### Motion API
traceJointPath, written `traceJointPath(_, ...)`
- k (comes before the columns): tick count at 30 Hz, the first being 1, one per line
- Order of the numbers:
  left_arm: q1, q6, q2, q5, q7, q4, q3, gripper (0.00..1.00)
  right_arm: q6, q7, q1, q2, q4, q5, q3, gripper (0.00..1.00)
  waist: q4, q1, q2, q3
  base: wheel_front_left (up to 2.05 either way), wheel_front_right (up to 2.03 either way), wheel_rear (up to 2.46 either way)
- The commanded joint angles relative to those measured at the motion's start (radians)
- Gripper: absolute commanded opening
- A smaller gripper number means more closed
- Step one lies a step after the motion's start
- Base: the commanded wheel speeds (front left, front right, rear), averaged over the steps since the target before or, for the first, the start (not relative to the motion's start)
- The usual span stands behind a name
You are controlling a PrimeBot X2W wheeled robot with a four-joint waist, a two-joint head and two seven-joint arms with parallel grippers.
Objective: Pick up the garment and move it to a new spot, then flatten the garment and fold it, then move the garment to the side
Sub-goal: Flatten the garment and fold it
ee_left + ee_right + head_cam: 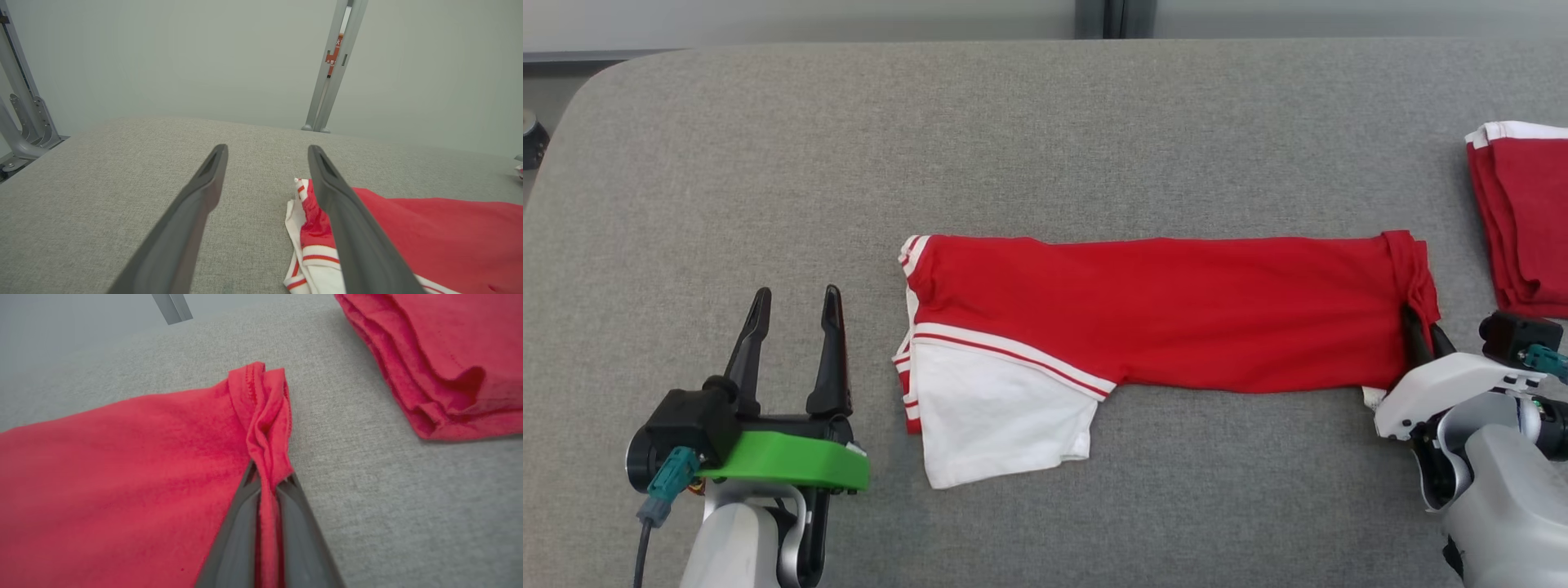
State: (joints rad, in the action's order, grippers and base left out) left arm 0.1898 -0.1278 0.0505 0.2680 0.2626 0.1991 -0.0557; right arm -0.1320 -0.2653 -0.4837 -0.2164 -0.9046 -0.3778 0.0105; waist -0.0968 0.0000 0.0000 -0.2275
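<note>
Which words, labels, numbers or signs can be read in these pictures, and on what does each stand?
No text is readable.
On the grey post, an orange tag: small white marks, too blurred to read.
On the garment: no print shows.

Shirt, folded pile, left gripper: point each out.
shirt (1176, 310): head view, middle of the red body.
folded pile (1527, 212): head view, top red layer.
left gripper (796, 294): head view, midway between its open fingertips.
</note>
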Motion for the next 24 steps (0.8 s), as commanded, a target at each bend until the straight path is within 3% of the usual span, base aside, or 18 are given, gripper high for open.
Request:
traceJointPath(1,0.011,-0.003,0.001,-0.006,0.002,0.002,0.002,1.0,0.003,0.002,0.016,-0.023,0.0,-0.01,0.012,0.0,0.007,0.0,0.0,0.008,0.0,0.0,0.0)
traceJointPath(6,0.008,-0.003,0.001,0.001,0.002,0.008,0.004,1.0,0.002,0.001,0.026,-0.061,0.02,0.004,0.082,0.0,0.016,0.0,0.0,0.029,0.0,0.0,0.0)
traceJointPath(12,-0.014,-0.003,0.001,0.014,0.002,0.014,0.006,1.0,0.002,0.0,0.027,-0.048,0.099,0.008,0.109,0.0,0.018,0.0,0.0,0.066,0.0,0.0,0.0)
traceJointPath(17,-0.036,-0.003,0.001,0.026,0.002,0.021,0.006,1.0,0.002,0.0,0.018,0.002,0.203,-0.037,0.059,0.0,0.011,0.0,0.0,0.106,0.0,0.0,0.0)
traceJointPath(24,-0.063,0.001,0.001,0.048,0.002,0.027,0.002,1.0,0.001,0.051,0.017,0.108,0.355,-0.118,-0.123,0.0,-0.029,0.0,0.0,0.145,0.0,0.0,0.0)
